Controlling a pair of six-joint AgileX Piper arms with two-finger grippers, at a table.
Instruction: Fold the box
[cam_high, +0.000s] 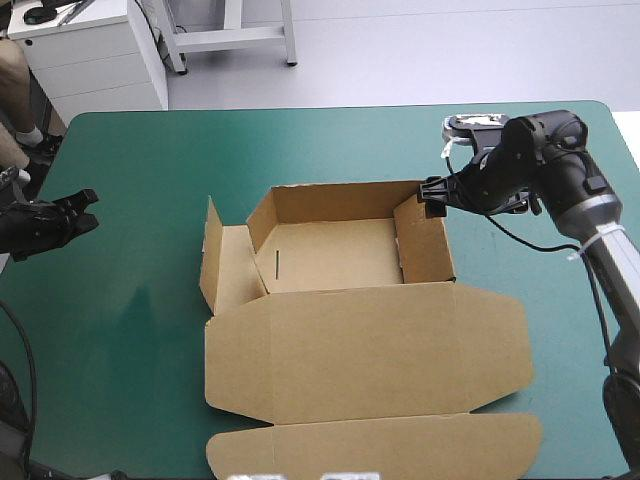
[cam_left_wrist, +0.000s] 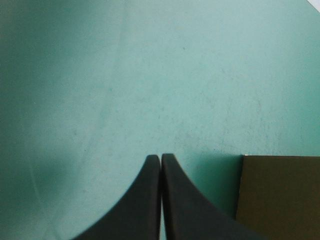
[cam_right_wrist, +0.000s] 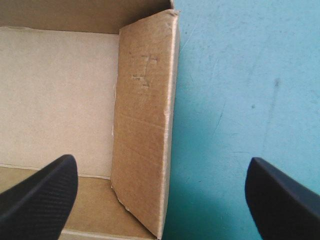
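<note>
**A:** where's the box (cam_high: 370, 350) sat?

**B:** middle of the table (cam_high: 120, 350), lid laid flat. right gripper (cam_right_wrist: 162, 165) is held wide apart around its right wall, left gripper (cam_left_wrist: 161, 157) is pressed together near the left edge.

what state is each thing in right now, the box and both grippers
box, open tray, far and right walls raised, left side splayed outward
lid, lying flat, on the near side
left gripper, fingers shut, over bare table at its left edge, off the box
right gripper, fingers open, astride the right wall
</note>
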